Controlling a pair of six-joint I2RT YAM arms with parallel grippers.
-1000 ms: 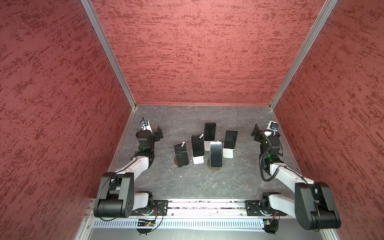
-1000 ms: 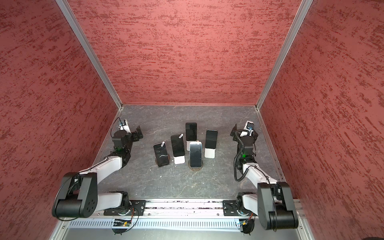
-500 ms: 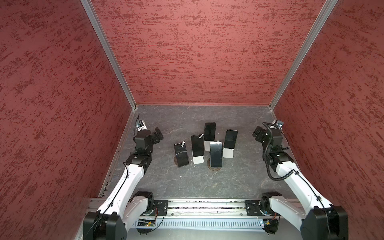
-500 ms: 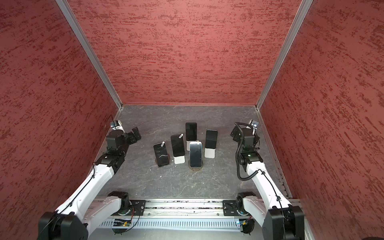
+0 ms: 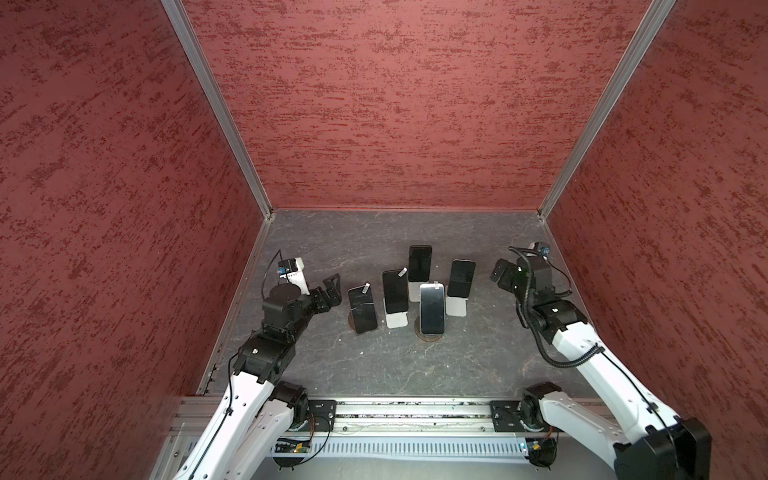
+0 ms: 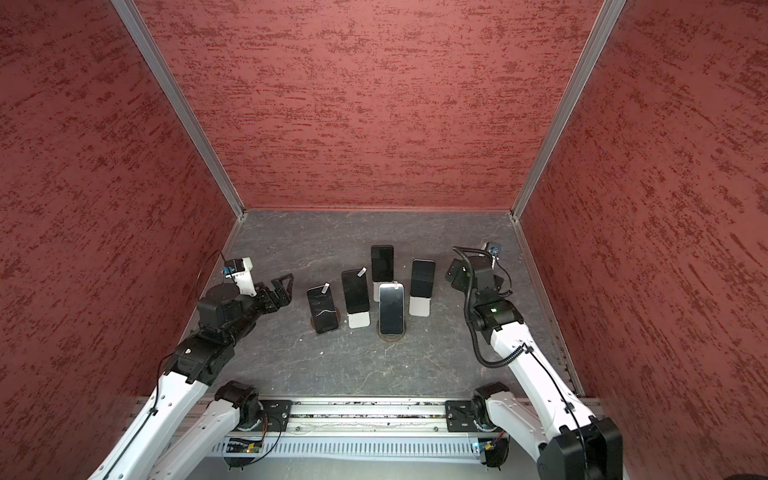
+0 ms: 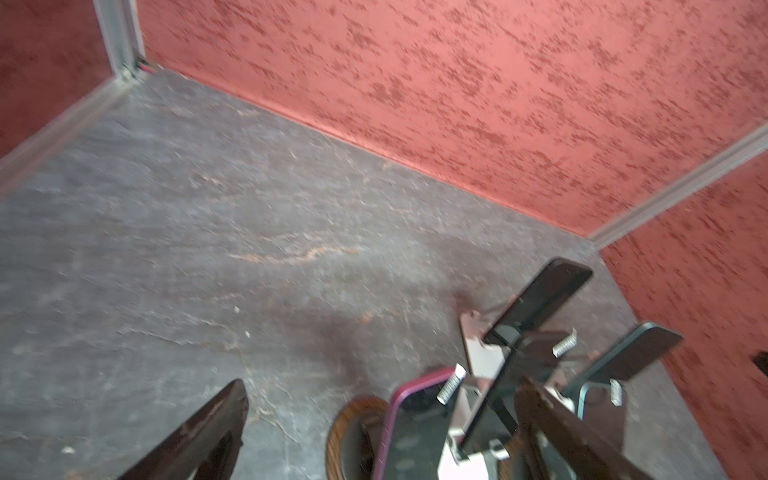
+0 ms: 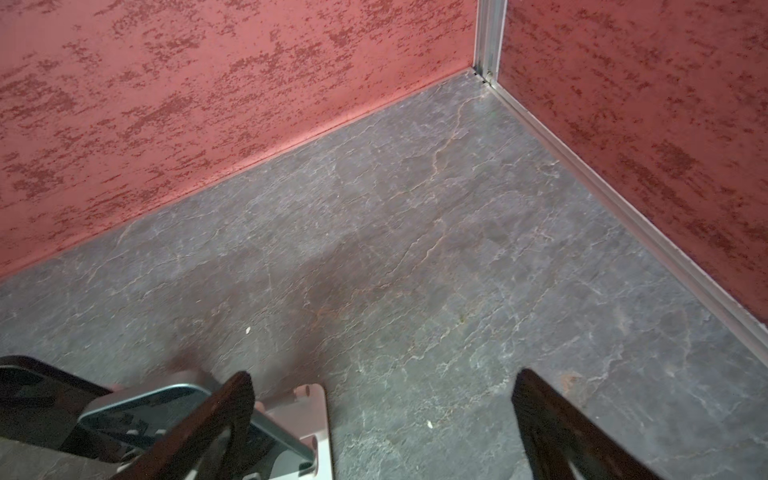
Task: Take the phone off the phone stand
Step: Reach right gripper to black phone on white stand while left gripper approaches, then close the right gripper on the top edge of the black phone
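Left claw [image 5: 330, 292] wide, empty, at 9 o'clock of pink-cased black phone [image 5: 362, 311]. Right claw [image 5: 500, 275] wide, empty, at 3 o'clock of blue-rimmed black phone [image 5: 460, 278].

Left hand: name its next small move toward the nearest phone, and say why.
Probably ease the left hand closer until its fingers straddle the pink-cased phone. The hand is open and empty, just short of that phone, which leans untouched on its round wooden stand.

Light even, from above; walls [image 5: 374, 104] bright, floor [image 5: 374, 365] dimmer, shadows soft. Glare on 1 phone [image 5: 432, 308]. Both top views sharp, corners stretched. Left wrist view motion-blurred; right wrist view soft.
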